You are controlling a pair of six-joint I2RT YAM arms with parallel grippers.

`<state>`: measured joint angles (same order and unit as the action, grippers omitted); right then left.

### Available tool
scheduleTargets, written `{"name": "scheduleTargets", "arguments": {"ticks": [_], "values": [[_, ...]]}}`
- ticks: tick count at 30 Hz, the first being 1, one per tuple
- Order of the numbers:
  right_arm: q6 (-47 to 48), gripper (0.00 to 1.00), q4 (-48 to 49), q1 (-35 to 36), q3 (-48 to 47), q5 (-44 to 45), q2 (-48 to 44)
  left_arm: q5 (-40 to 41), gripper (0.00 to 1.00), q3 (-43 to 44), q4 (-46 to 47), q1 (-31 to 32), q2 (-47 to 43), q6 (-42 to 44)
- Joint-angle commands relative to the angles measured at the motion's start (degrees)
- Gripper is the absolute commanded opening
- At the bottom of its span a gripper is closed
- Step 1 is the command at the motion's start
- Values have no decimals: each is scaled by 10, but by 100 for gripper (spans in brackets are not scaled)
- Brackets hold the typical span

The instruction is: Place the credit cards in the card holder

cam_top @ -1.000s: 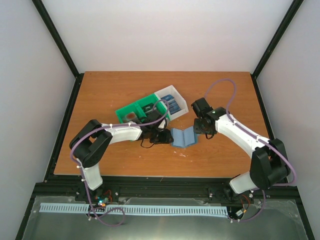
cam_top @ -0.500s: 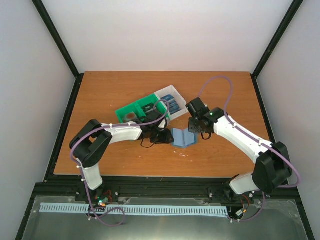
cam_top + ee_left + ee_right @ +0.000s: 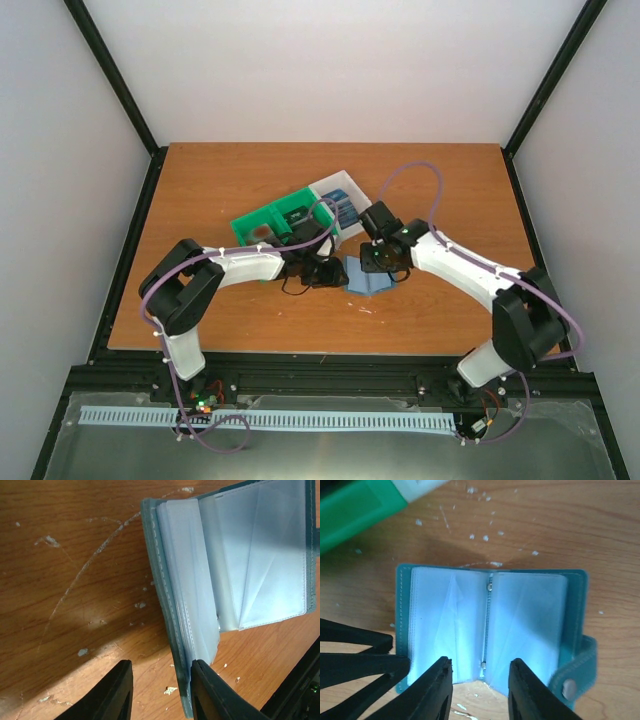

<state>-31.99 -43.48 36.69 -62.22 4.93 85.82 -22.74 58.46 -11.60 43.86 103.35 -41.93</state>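
The left gripper stands half open and holds nothing; one finger touches the left cover edge of the card holder. The right gripper, also half open and empty, hangs over the holder's spine. The holder lies open, and its sleeves look empty. The credit cards seem to lie in the white bin behind the holder. I judge the holder is being steadied; next, one arm must pin it while the other fetches a card.
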Motion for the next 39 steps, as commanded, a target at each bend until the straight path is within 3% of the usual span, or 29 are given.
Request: {"name": "scheduleTargets", "arguments": {"ticks": [1,10,21,27,39], "values": [[12,36,19,6,5,-25,45,1,34,12,3,2,4,-7],[15,41,25,6,-3,-2,129,24,38,-5,0,2,-23,-23],[21,63,23,7,-1,14,162,38,40,-18,0,-7,-42,-30],[19,68,14,8,-2,23,169,9,39,-15,15,-12,-30,-22],[24,69,-1,10,-38,-10,107,-25,23,-23,57,-14,-14,-15]]}}
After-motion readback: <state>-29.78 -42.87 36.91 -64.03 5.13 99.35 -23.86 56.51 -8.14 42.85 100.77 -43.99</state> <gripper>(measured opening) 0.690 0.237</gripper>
